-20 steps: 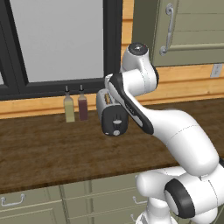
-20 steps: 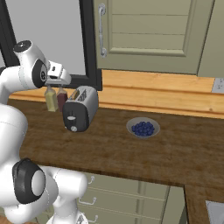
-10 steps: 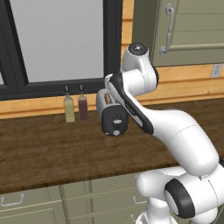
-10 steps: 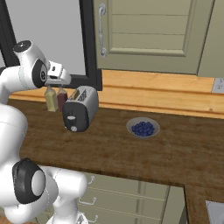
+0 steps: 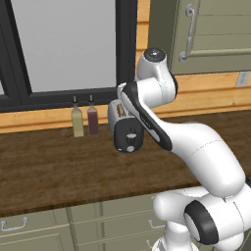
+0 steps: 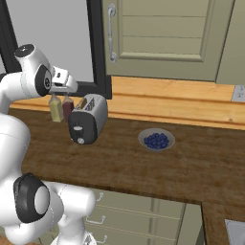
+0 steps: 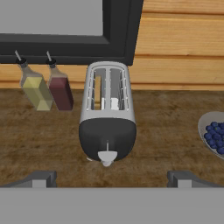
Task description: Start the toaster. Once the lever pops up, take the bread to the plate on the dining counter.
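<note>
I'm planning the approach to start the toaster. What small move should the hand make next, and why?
Probably lower the hand toward the toaster's black end face, lining up above the lever. The hand is open and hovers clear of the toaster, touching nothing, and the bread sits in the left slot, so the toaster looks ready for the lever to be pressed.

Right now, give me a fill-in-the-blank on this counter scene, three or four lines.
1. The bread sits in the toaster's ____ slot, seen from the hand view.
2. The bowl holds ____.
3. Beside the toaster stand ____ bottles.
4. The tool's jaws are ____.

Missing: left; blueberries; two; open
</note>
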